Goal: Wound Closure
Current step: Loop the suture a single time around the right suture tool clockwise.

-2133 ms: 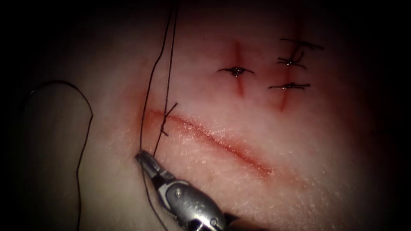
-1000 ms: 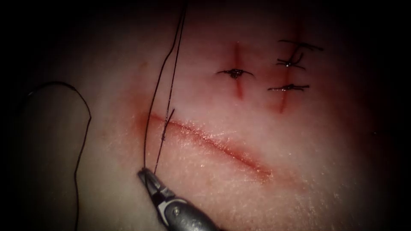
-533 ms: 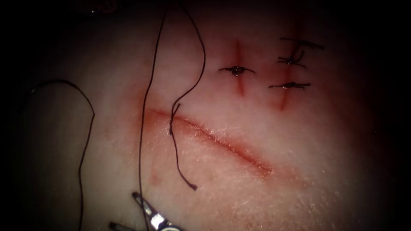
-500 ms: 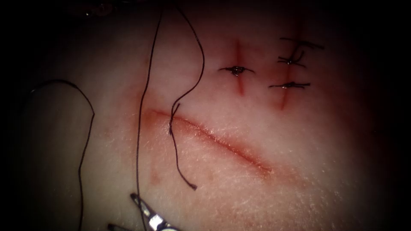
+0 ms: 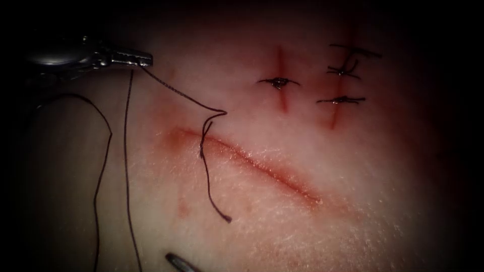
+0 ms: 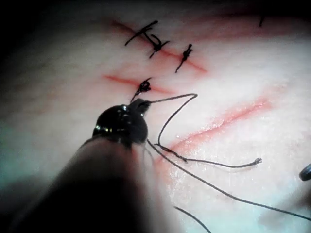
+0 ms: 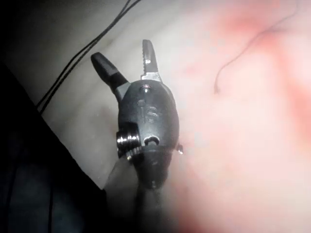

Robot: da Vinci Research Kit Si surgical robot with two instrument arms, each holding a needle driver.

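Where the tissue (image 5: 312, 166) spreads across the endoscope view, its long cut (image 5: 252, 163) runs slantwise from upper left to lower right, with red fluid (image 5: 297, 189) along its line. Two shorter cuts (image 5: 281, 80) lie above it toward the right, each crossed by tied stitches (image 5: 277, 82) with short dark ends.

My left tool (image 5: 132, 59) reaches in from the upper left, well to the left of the long cut. Its jaws are clamped on the thread (image 5: 176, 93). From the jaws one strand runs down and right to a sharp bend, then drops to the stitch (image 5: 203, 143) at the left end of the long cut. A second strand hangs straight down from the same jaws along the left side of the tissue. In the left wrist view this tool (image 6: 141, 104) shows dark, with the thread (image 6: 175, 111) leaving its tip.

My right tool (image 5: 176, 261) shows as a single tip at the bottom edge, below the left end of the long cut. In the right wrist view its jaws (image 7: 129, 63) are spread apart and grasp nothing.

A free thread tail (image 5: 212, 194) runs down from the stitch and ends on the tissue below the cut, touching neither tool. A further loop of thread (image 5: 103, 151) lies at the far left.

I cannot make out the needle.
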